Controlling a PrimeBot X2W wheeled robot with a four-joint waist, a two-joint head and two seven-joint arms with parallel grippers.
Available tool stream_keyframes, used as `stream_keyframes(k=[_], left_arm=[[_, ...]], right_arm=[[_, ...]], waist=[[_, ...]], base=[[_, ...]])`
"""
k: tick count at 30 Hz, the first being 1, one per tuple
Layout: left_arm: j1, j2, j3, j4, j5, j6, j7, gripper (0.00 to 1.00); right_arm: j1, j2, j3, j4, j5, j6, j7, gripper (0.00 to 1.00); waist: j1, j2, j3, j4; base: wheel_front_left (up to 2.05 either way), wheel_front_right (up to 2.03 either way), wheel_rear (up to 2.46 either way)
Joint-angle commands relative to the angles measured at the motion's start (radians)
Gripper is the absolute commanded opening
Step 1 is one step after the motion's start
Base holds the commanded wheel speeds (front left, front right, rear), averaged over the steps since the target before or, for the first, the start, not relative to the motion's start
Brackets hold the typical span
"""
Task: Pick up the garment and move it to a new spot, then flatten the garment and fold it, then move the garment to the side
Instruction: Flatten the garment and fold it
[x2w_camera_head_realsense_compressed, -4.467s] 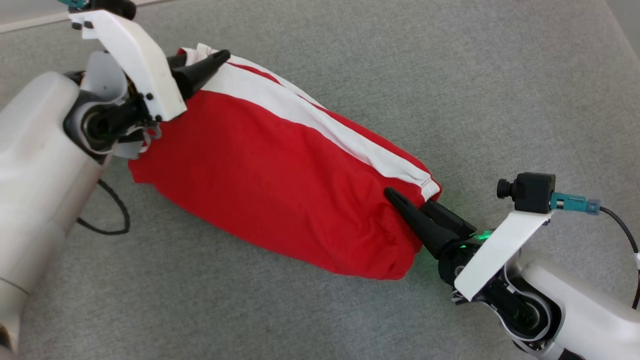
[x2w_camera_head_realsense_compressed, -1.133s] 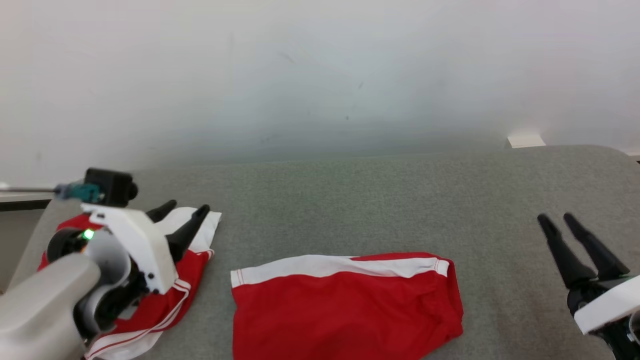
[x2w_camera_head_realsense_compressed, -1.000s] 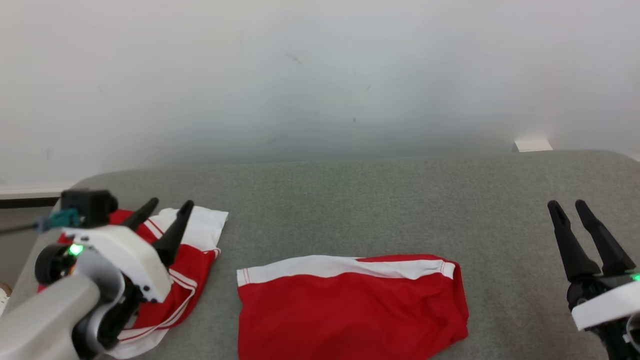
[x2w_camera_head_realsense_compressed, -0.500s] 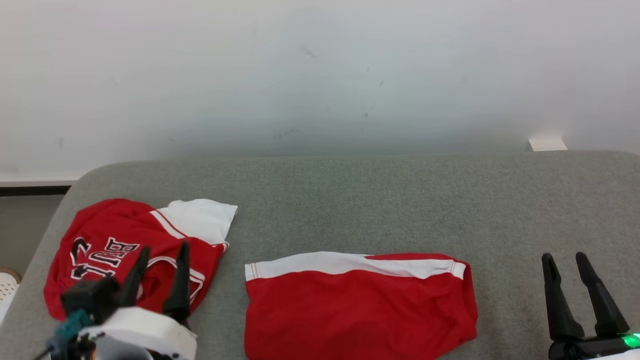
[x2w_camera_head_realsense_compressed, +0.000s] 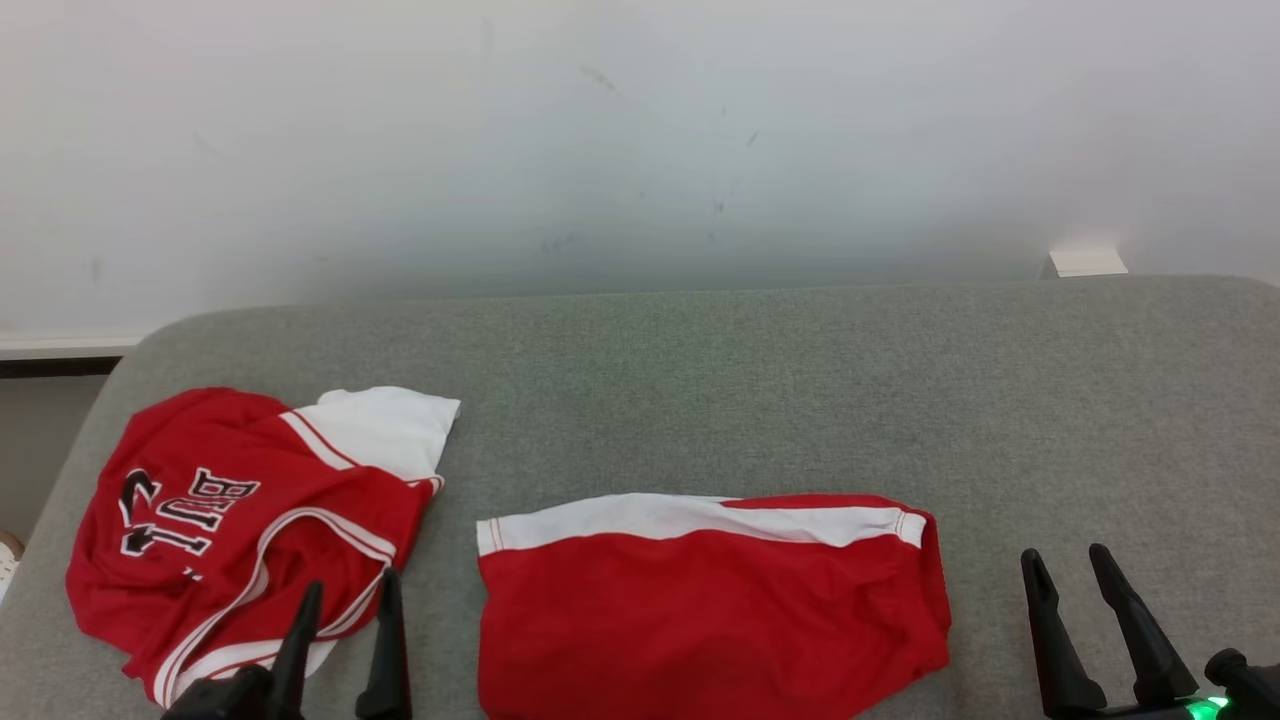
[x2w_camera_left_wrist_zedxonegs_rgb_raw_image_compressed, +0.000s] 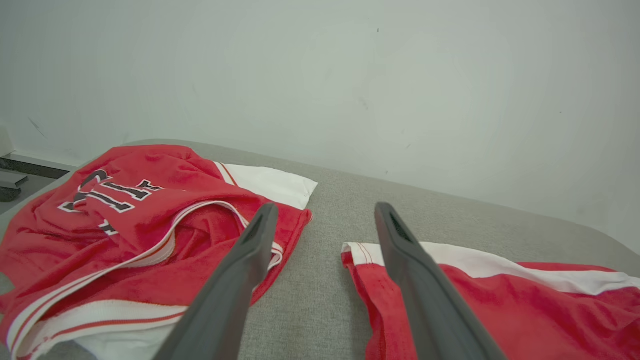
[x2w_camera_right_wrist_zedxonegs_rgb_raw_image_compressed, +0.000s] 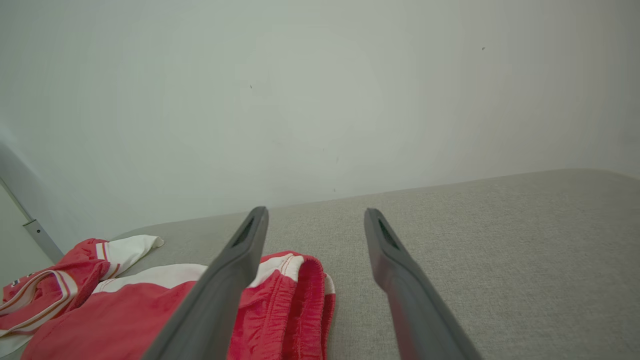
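Garment, folded red shorts, lies on the table just right of the jersey. Soft, light and limp, I judge, so I'd pinch its white-banded edge at both corners. My left end effector and right end effector gape empty.

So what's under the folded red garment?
The grey fabric surface shows around the folded red garment, which lies flat on it. Whatever is directly beneath the garment is covered.
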Motion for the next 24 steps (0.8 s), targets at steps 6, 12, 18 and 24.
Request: stream_keyframes(k=[6, 12, 18, 24], left_arm=[[-0.017, -0.064, 0.077, 0.03, 0.101, -0.088, 0.0, 1.0], [-0.028, -0.107, 0.12, 0.053, 0.155, -0.143, 0.0, 1.0], [-0.039, -0.132, 0.137, 0.069, 0.182, -0.179, 0.0, 1.0], [-0.052, -0.141, 0.147, 0.087, 0.196, -0.202, 0.0, 1.0]], right_arm=[[-0.038, -0.006, 0.009, 0.029, -0.001, -0.002, 0.001, 1.0], [-0.059, -0.019, 0.035, 0.077, -0.007, -0.002, 0.001, 1.0], [-0.128, -0.013, 0.082, 0.181, -0.012, -0.002, 0.039, 1.0], [-0.2, 0.021, 0.09, 0.319, -0.035, -0.002, 0.121, 1.0]], waist=[[0.0, 0.0, 0.004, 0.002], [0.0, 0.0, 0.003, 0.003], [0.0, 0.0, 0.01, 0.02], [0.0, 0.0, 0.01, 0.064]], base=[[0.0, 0.0, 0.0], [0.0, 0.0, 0.0], [0.0, 0.0, 0.0], [0.0, 0.0, 0.0]])
